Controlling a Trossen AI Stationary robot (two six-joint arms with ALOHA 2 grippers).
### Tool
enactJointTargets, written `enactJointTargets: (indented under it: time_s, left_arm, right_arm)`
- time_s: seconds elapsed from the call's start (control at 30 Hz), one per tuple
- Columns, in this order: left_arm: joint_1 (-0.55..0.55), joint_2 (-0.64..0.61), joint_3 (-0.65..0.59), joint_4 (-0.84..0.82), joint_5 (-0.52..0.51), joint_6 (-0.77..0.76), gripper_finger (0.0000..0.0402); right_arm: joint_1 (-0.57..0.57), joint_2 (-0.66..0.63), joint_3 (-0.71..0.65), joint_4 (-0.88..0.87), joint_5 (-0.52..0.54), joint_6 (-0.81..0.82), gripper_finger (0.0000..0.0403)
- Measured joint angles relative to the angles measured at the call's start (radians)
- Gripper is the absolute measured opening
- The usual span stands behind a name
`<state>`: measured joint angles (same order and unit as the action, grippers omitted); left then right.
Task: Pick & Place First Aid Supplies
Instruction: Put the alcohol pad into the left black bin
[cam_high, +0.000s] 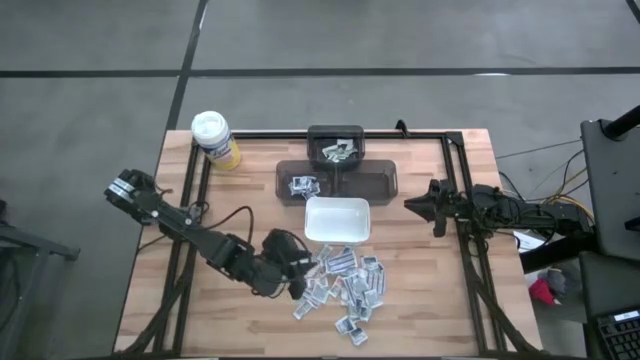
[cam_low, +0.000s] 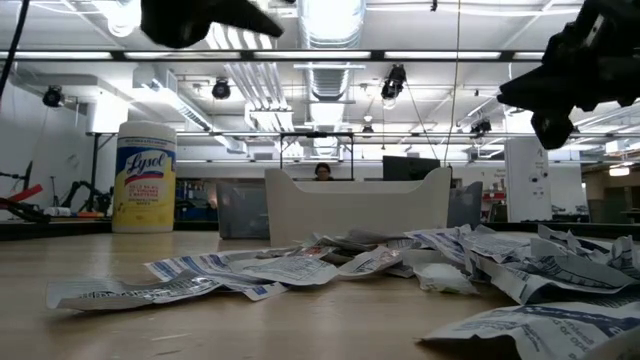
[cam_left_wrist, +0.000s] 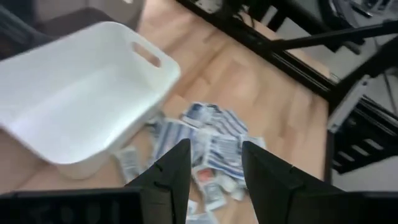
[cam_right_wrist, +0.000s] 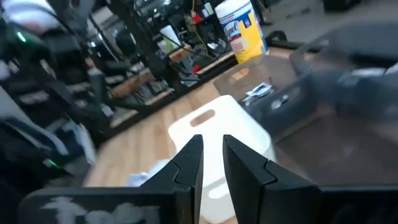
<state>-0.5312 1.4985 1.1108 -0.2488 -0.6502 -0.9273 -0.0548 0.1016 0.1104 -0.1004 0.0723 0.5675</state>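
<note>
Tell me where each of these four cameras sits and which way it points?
High: overhead, straight down; both arms over the wooden table.
Low: table height, across the pile of small flat printed packets; arms overhead.
Left wrist: past open left jaws at the packets.
Right wrist: past right jaws.
Shared: all show the white rectangular plastic dish.

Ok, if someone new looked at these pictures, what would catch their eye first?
Probably the heap of packets spread over the near middle of the table, just in front of the white dish. The left gripper hovers at the heap's left edge, fingers apart with nothing between them. A yellow canister stands at the far left corner.
</note>
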Motion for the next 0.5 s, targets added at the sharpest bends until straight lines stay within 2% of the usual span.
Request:
enactJointTargets:
  time_s: [0.13, 0.3, 0.4, 0.5]
  left_arm:
    - [0.000, -0.072, -0.129, 0.101, -0.005, 0.012, 0.0136]
    - [0.000, -0.162, -0.347, 0.427, 0.033, 0.118, 0.0136]
    - [0.001, -0.206, -0.475, 0.604, 0.080, 0.170, 0.0136]
    - [0.001, -0.244, -0.581, 0.699, 0.098, 0.175, 0.0136]
  right_arm:
    - [0.000, 0.000, 0.000, 0.072, -0.063, 0.030, 0.0059]
    - [0.019, 0.015, 0.000, 0.265, -0.188, 0.034, 0.0059]
    - [0.051, 0.042, 0.009, 0.316, -0.202, 0.035, 0.0059]
    - [0.090, 0.097, 0.051, 0.315, -0.202, 0.035, 0.0059]
